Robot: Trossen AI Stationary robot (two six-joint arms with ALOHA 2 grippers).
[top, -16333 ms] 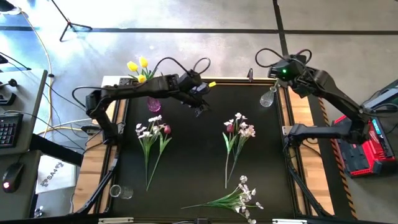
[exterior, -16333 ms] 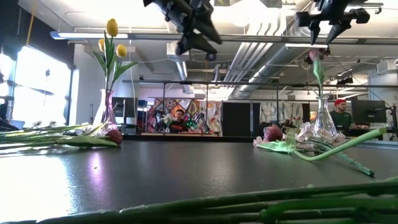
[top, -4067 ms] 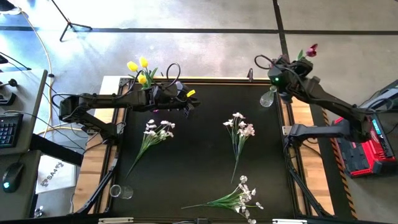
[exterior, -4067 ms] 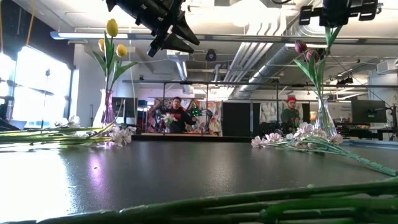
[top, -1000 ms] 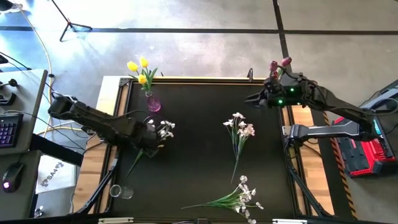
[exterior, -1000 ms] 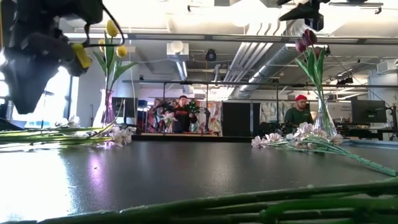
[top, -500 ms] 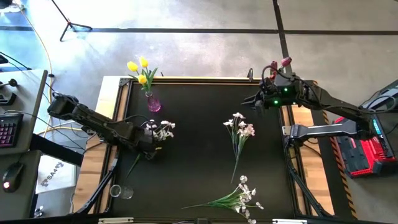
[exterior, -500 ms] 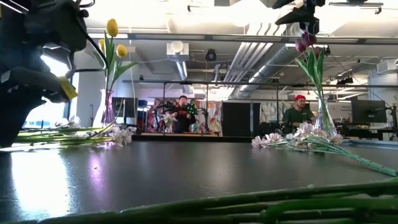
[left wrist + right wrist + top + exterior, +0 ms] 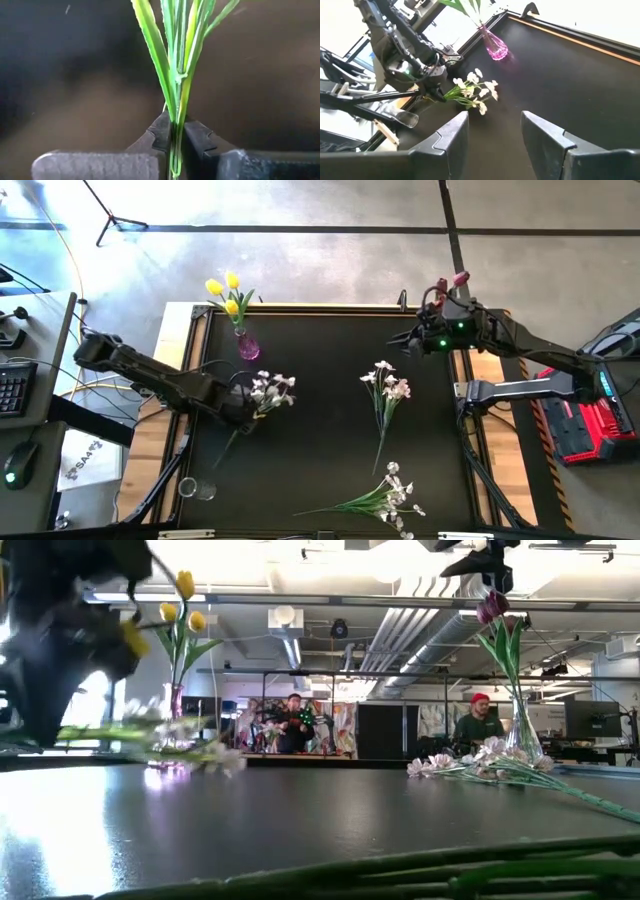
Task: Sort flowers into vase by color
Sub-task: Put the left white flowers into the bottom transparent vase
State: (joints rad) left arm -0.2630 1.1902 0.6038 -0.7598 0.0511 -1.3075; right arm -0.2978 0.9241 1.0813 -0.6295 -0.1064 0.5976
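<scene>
My left gripper [image 9: 246, 412] is at the table's left, shut on a spray of small white blossoms [image 9: 272, 390] whose stem tail [image 9: 222, 452] trails toward the near edge. In the low view the blossoms [image 9: 185, 732] hover above the tabletop. The yellow tulips [image 9: 224, 290] stand in a pink vase [image 9: 246, 346] at the far left. The dark red tulips [image 9: 494, 608] stand in a clear vase [image 9: 518, 740] at the far right. My right gripper [image 9: 492, 134] hangs open above the far right, holding nothing. My left gripper pinches the bundled green stems [image 9: 175, 127] of the white spray between its two fingers, below where the leaves fan out. The fingers [image 9: 161, 134] come steeply from above and lie across the stems. The blossom end is off the table; whether the stem tail still touches, I cannot tell.
Two more white sprays lie on the black table, one right of the middle [image 9: 386, 392] and one by the near edge [image 9: 378, 500]. A small clear vase [image 9: 194, 488] stands at the near left corner. People sit in the room behind the table.
My left gripper has moved toward the near edge and down onto the white spray's stems and taken hold. The spray's blossom end has come up off the table and shifted slightly toward the right. My right gripper has edged a little to the left.
</scene>
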